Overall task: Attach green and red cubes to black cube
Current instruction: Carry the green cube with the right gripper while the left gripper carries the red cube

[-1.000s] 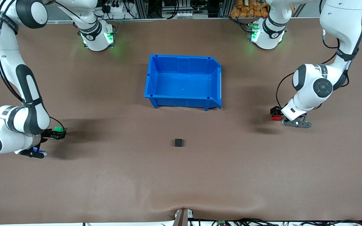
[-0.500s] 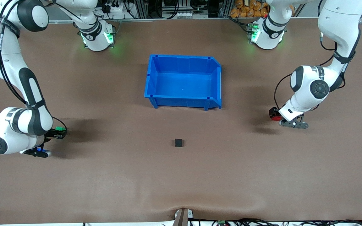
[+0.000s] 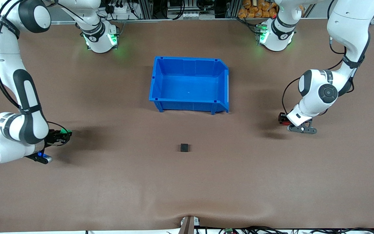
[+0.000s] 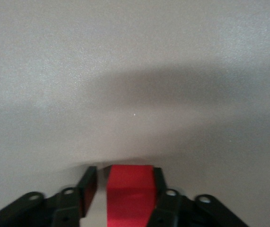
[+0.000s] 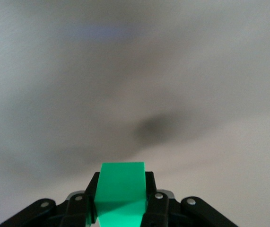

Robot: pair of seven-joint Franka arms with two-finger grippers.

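Fingers of the right gripper [image 3: 64,136], at the right arm's end of the worktop [image 3: 187,188], are closed on the green cube [image 5: 122,188], which sits squarely between them. The black cube [image 3: 184,148] stands alone at mid-worktop, roughly midway between the two grippers, nearer the camera than the blue bin [image 3: 161,104]. Fingers of the left gripper [image 3: 282,118], at the left arm's end, flank the red cube [image 4: 129,193]: one finger touches it, the other shows a narrow gap, so the grip looks unfinished. Judgement: each cube must travel inward toward the black cube, from either end; neither arm is clearly nearer. Worktop between is bare, flat brown matting with ample room.
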